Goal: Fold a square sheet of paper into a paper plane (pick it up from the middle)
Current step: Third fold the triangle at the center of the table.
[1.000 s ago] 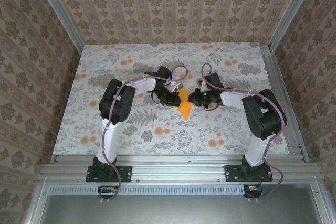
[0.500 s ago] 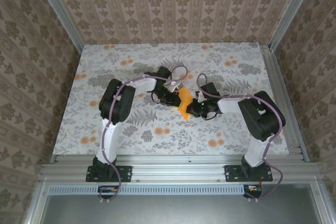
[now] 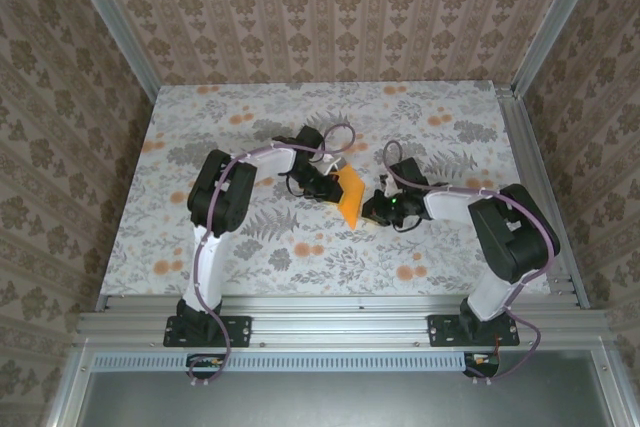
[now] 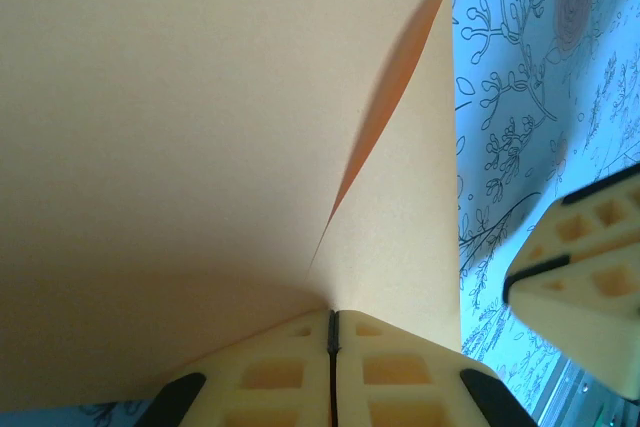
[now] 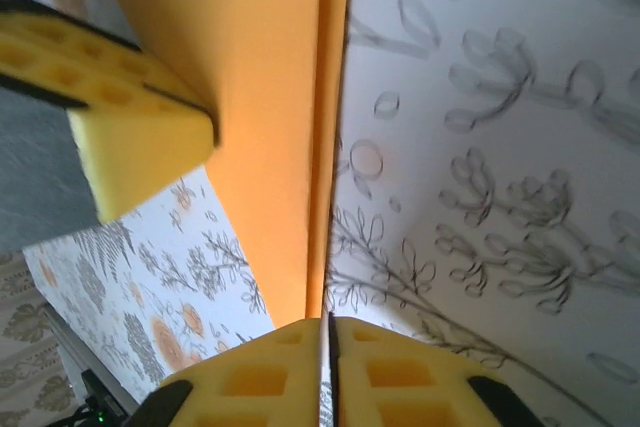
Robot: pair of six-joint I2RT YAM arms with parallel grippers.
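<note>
The left fingers pinch an orange sheet (1 fold).

Paper blocks table centre; edges seemingly free.

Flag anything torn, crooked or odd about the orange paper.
No tear shows. The orange paper is pinched by the left hand only. One oddity: in the left wrist view its folded layers gape apart towards the top instead of lying flat together.

Robot lab cell: aluminium frame, wallpapered walls.
</note>
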